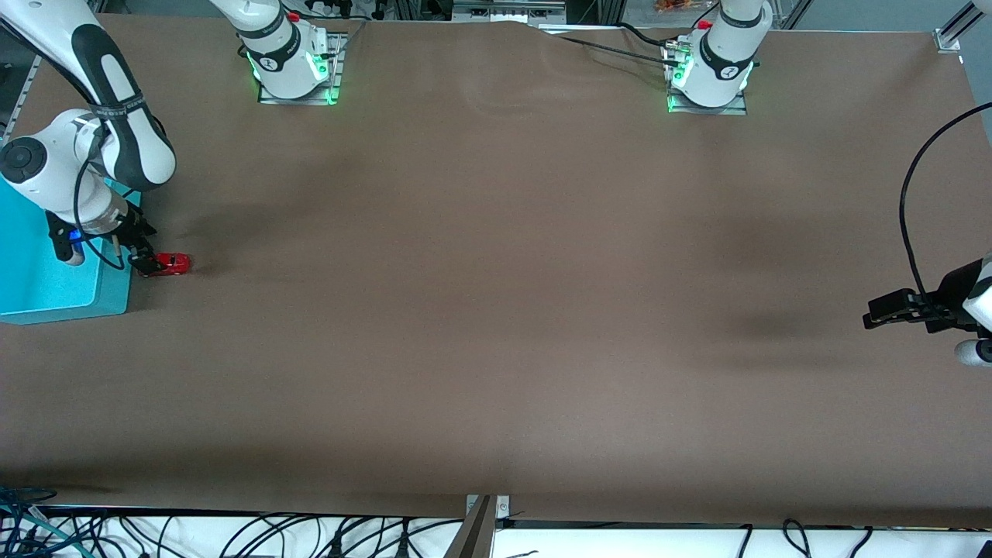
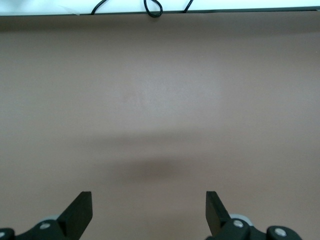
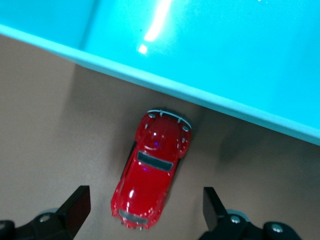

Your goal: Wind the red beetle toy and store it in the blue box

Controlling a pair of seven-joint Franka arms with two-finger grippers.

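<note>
The red beetle toy (image 1: 172,264) stands on the brown table, right beside the outer wall of the blue box (image 1: 46,267) at the right arm's end. My right gripper (image 1: 144,262) is low over the toy and open. In the right wrist view the toy (image 3: 152,182) lies between the two spread fingers (image 3: 77,207), slanted, one end close to the box wall (image 3: 200,45). The fingers do not touch the toy. My left gripper (image 1: 872,316) waits above the table at the left arm's end, open and empty; its wrist view (image 2: 149,210) shows bare table and, beyond its edge, a white strip and black cables.
The two arm bases (image 1: 294,62) (image 1: 709,70) stand along the table's back edge. A black cable (image 1: 911,232) loops by the left arm. Several cables (image 1: 232,535) hang below the table's front edge.
</note>
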